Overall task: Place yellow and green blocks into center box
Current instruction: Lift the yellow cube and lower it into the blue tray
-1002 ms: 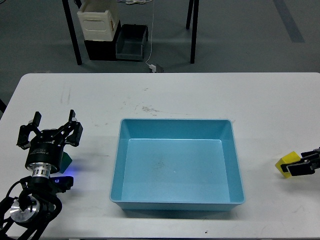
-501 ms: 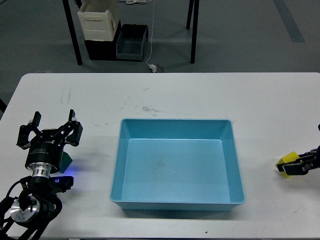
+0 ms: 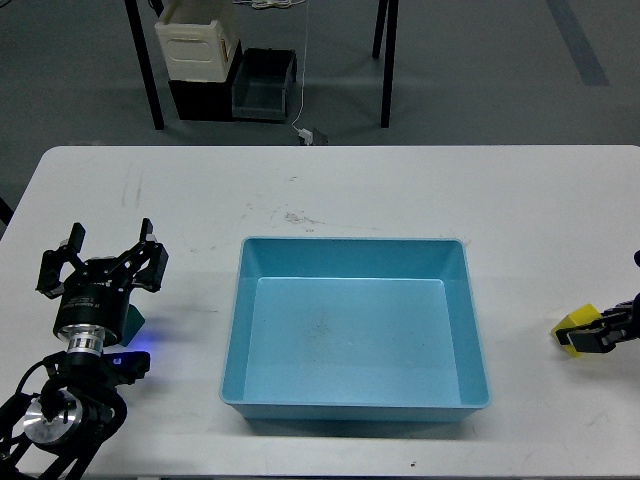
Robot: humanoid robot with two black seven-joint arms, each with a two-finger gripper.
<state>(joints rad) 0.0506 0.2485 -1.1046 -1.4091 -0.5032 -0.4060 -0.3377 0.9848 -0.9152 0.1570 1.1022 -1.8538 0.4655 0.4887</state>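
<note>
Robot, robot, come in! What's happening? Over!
Left hand open above green block. Right hand shut on yellow block. Blue box empty, nothing in the way.

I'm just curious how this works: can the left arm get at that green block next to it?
Probably yes. The left gripper is open and sits right over the green block, which peeks out beneath it, and nothing lies between them.

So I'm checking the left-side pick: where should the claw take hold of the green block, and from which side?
Only a sliver of the green block shows beneath the open left claw. Descending from straight above looks best, the fingers closing on its two opposite upright faces. It lies flat on the table, nothing crowding it.
</note>
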